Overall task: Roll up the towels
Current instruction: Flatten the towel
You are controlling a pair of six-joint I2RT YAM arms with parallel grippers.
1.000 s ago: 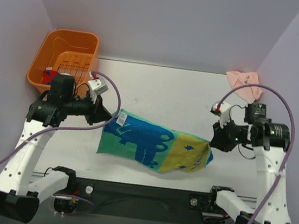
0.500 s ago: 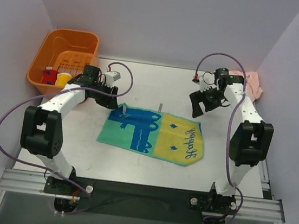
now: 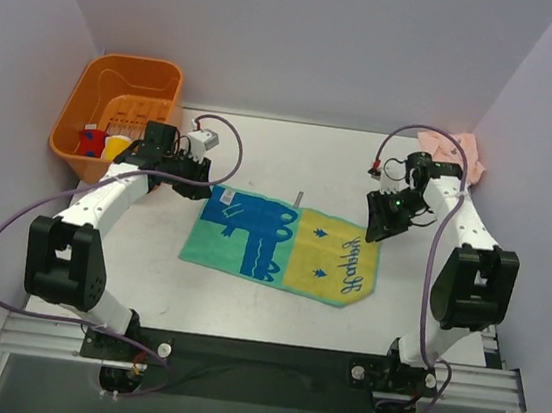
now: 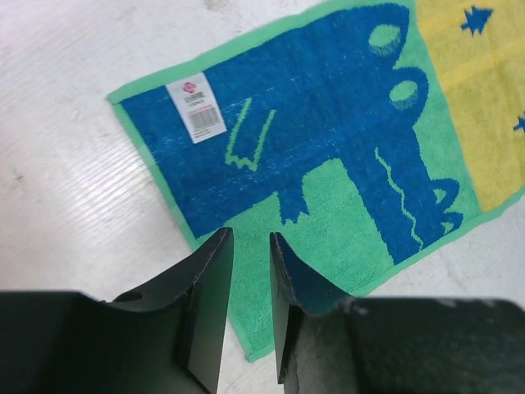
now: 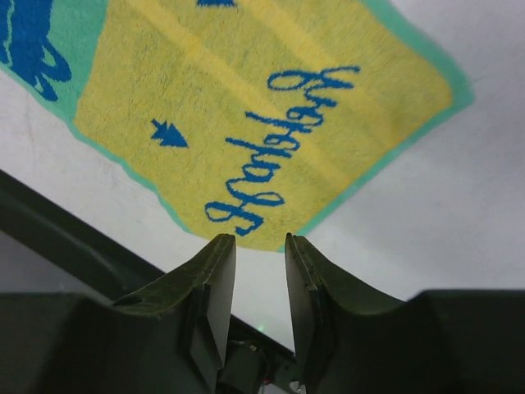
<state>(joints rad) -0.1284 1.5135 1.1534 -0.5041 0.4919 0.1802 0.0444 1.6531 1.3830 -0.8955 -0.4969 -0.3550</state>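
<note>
Fingers (image 4: 209, 304) on both inward-bent arms (image 3: 105, 201) hang slightly parted beside towel (image 3: 281, 247) ends.

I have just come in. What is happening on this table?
Two robot arms are working on towels. The printed towel lies flat and not yet rolled on the table. The left gripper hovers over its blue end and the right gripper over the edge of its yellow end. Both are slightly open and hold nothing. A pink towel lies crumpled at the far right corner, and an orange basket stands at the far left.
</note>
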